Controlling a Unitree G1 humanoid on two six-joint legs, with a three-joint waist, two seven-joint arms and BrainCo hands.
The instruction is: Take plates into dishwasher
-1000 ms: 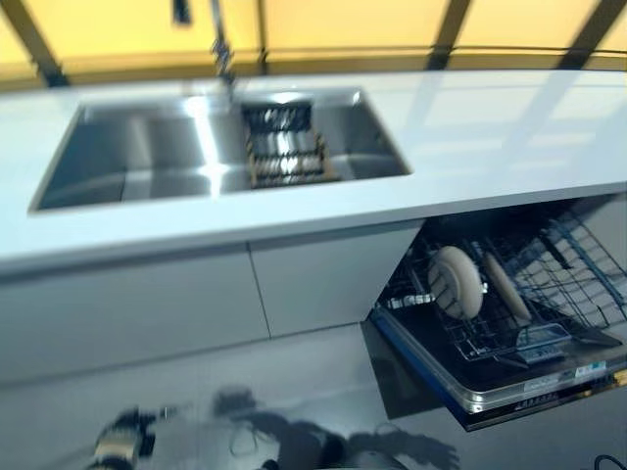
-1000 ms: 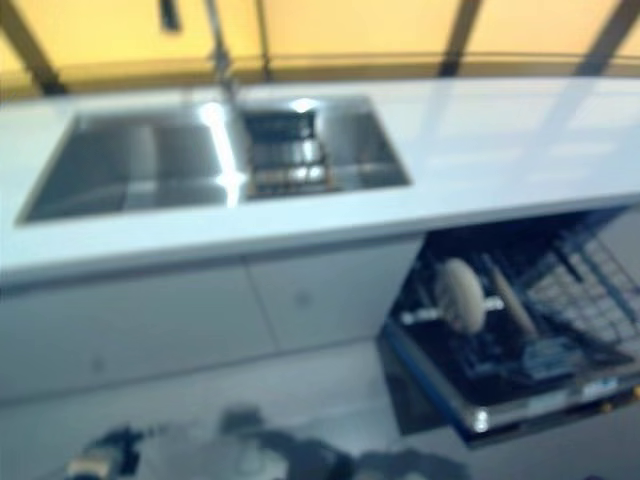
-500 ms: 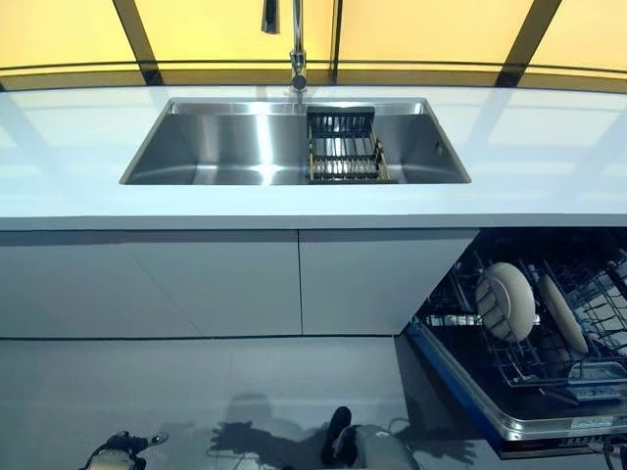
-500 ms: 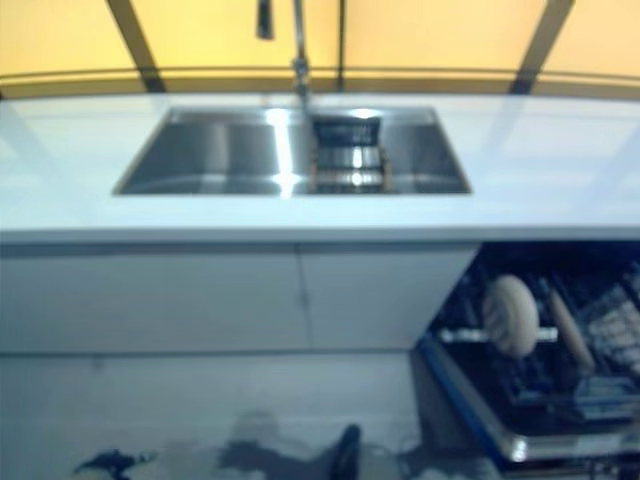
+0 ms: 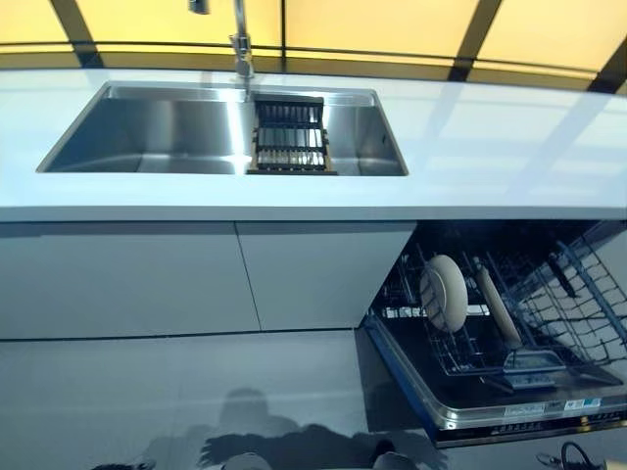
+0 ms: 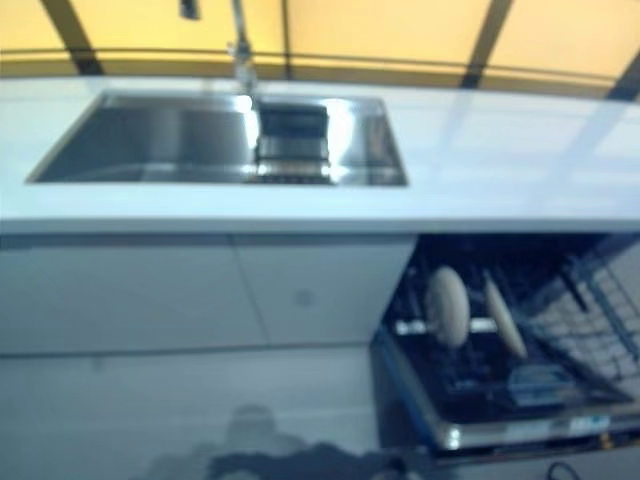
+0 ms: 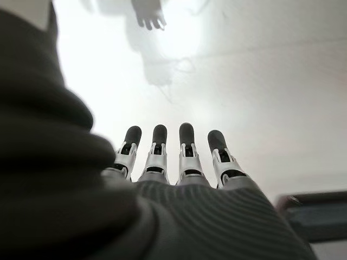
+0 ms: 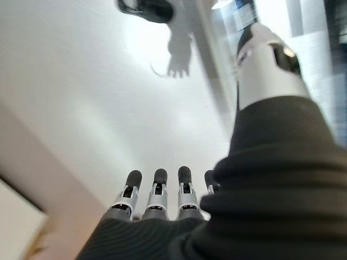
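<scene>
Both hands are hanging low over the grey floor, only the left one's fingers just showing at the bottom edge of the left eye view. Left hand: fingers straight, side by side, holding nothing. Right hand: fingers likewise straight and relaxed, empty, thumb standing apart.

The dishwasher is standing open at lower right, its lower rack pulled out under the white countertop. Two plates are already sitting in the rack: a round cream plate on edge, face turned toward the sink side, and a second plate just beside it, leaning edge-on, so its face is hard to read.

The sink is lying up and to the left, with a dark drying rack in its right part; whether plates are left in it, cannot tell.

Judgement: the dishwasher is sitting on the right hand's side and the sink rack straight ahead, so either hand would be lifting well up from here.
</scene>
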